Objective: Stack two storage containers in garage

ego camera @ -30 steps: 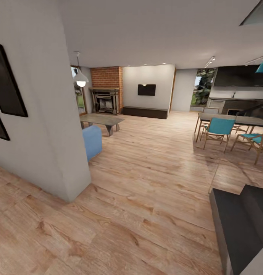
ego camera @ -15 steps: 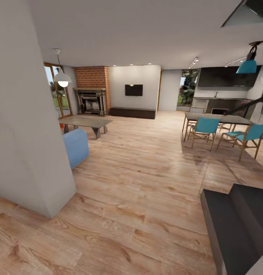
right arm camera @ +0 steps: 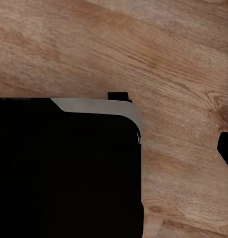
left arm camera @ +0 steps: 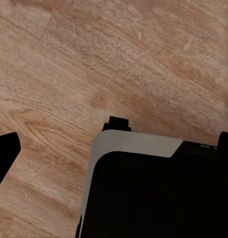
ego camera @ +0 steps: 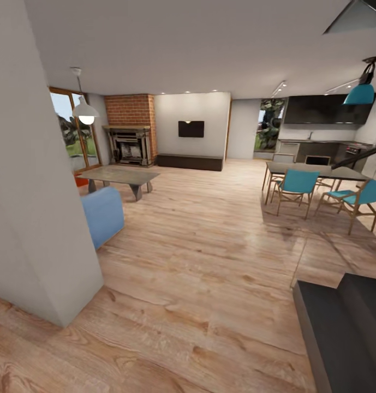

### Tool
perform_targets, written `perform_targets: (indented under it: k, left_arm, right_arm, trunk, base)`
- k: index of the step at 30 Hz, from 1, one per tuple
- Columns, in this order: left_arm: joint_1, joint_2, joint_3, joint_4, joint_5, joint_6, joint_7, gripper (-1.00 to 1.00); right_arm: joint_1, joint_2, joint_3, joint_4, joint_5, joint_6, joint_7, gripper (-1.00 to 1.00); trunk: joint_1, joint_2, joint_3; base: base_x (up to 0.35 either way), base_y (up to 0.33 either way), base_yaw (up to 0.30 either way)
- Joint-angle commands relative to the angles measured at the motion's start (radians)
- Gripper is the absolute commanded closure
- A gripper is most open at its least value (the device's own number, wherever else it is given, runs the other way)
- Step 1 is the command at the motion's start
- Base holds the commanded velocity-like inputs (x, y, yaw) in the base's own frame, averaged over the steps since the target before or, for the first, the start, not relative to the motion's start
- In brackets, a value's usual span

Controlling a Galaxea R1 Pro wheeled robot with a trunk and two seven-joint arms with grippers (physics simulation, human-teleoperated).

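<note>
Rolling toward the living room (ego camera: 171, 218), the robot should steer around the wall corner (ego camera: 57, 262) to the orange container (ego camera: 81, 180) behind the coffee table (ego camera: 119, 176); jaws' state is unclear.

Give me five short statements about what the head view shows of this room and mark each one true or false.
1. The floor is light wood planks. True.
2. The fireplace is set in grey concrete. False: it stands against red brick.
3. The chairs at the dining table have teal seats and backs. True.
4. A red car stands beside the low coffee table. False: near that table there is a blue sofa end and, behind it, a small red-orange shape at the wall's edge, too hidden to identify.
5. The wall TV hangs on the pale wall to the right of the fireplace. True.
</note>
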Motion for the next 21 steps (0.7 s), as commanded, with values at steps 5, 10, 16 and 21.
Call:
perform_targets:
  k: [5, 10, 16, 21]
  left_arm:
    - [-0.001, -0.001, -0.009, 0.0, 0.008, -0.003, 0.002, -1.0]
    - [-0.001, 0.0, -0.009, 0.0, 0.008, -0.003, 0.002, -1.0]
    - [-0.001, -0.002, -0.01, 0.0, 0.007, -0.003, 0.002, -1.0]
    - [-0.001, -0.002, -0.01, 0.0, 0.007, -0.003, 0.002, -1.0]
  right_arm:
    - [-0.001, 0.0, 0.006, 0.003, -0.005, -0.005, -0.003, -1.0]
    - [-0.001, 0.0, 0.006, 0.003, -0.005, -0.005, -0.004, -1.0]
    - [-0.001, 0.002, 0.004, 0.003, -0.007, -0.007, -0.012, -1.0]
    - [-0.001, 0.001, 0.0, 0.003, -0.012, -0.008, -0.015, -1.0]
  trunk:
    - [0.001, -0.001, -0.001]
    - [0.001, -0.001, -0.001]
    - [0.001, -0.001, -0.001]
    - [0.001, -0.001, -0.001]
  base:
    - [0.326, 0.0, 0.0]
    - [0.326, 0.0, 0.0]
    - [0.326, 0.0, 0.0]
    - [0.326, 0.0, 0.0]
